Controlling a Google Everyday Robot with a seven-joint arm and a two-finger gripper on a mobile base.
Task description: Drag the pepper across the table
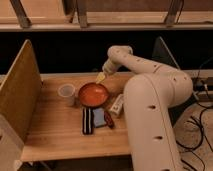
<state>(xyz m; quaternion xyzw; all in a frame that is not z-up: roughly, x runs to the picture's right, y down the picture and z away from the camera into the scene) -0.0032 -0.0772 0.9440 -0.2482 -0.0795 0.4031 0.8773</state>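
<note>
The small, dark red, glossy pepper [108, 119] lies just below the centre of the frame on the light wooden butcher-block table [55, 131]. Its long axis runs roughly up and down the picture. A blue rectangular sponge [99, 118] sits tight against its left side; whether the two touch is hard to tell. Left of the sponge lies a flat, dark, striped bar [87, 121]. A white oblong packet [116, 104] sits just above and to the right of the pepper, and the round orange-red bowl [93, 94] stands above the group, with a small translucent cup [66, 93] to its left.

The step in hand looks like the approach, as the pepper is untouched. To do it well, the gripper should probably pass over the bowl, not through it. It should come down at the pepper's upper end, in the narrow space below the white packet. From there it can press lightly and draw the pepper toward the bare wood at the lower part of the frame, so that neither sponge nor packet is pushed along. A thing this glossy and rounded may roll out from under a hard press.

The gripper [101, 77], with its yellowish tip, hangs in the upper middle of the frame, over the far rim of the bowl. Whether it is wide or narrow I cannot tell. The pepper lies well apart from it, lower in the frame and slightly right, with the bowl between.
</note>
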